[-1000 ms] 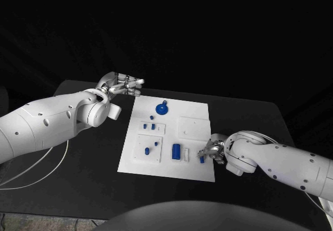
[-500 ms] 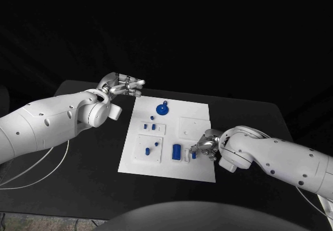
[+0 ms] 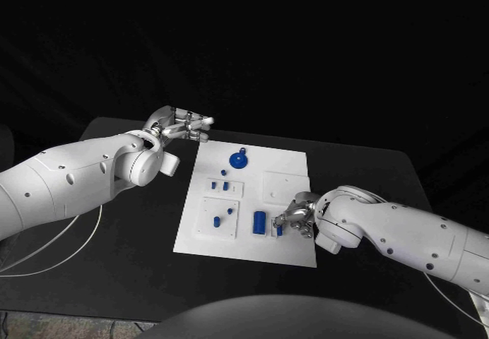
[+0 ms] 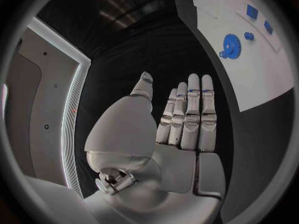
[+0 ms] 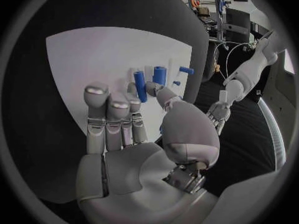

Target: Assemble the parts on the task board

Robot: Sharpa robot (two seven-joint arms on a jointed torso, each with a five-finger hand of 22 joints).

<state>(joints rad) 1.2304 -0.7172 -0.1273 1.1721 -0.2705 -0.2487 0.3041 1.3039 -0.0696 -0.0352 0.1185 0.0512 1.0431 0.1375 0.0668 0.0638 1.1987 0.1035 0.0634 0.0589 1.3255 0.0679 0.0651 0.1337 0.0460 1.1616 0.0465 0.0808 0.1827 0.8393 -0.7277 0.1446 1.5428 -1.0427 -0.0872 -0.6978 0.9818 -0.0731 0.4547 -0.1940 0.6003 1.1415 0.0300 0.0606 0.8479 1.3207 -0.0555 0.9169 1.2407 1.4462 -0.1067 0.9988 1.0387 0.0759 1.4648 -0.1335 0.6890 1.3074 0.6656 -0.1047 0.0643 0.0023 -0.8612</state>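
Head view. A: What do you meet first, largest thing first?

B: You see the table (image 3: 133, 233). The left arm (image 3: 71, 180) crosses it from one side and the right arm (image 3: 408, 233) from the other. The board (image 3: 285, 180) lies flat in the table's middle.

A: And the hands?

B: Your left hand (image 3: 181, 128) is above the table just beyond the board's far left corner, apart from it. The left wrist view shows that hand (image 4: 181, 119) with straight fingers and the thumb held off, gripping nothing. Your right hand (image 3: 295, 217) is over the board's near right part. In the right wrist view it (image 5: 131, 129) pinches a peg (image 5: 139, 84) between thumb and a finger.

A: Where are the parts?

B: The gear (image 3: 237, 160) lies on the board's far part, well apart from both hands. The cylinder (image 3: 260, 222) lies on the near part, just beside the right hand. The peg (image 3: 279, 229) stands between the cylinder and that hand, at the fingertips. You cannot tell whether its lower end touches the board.
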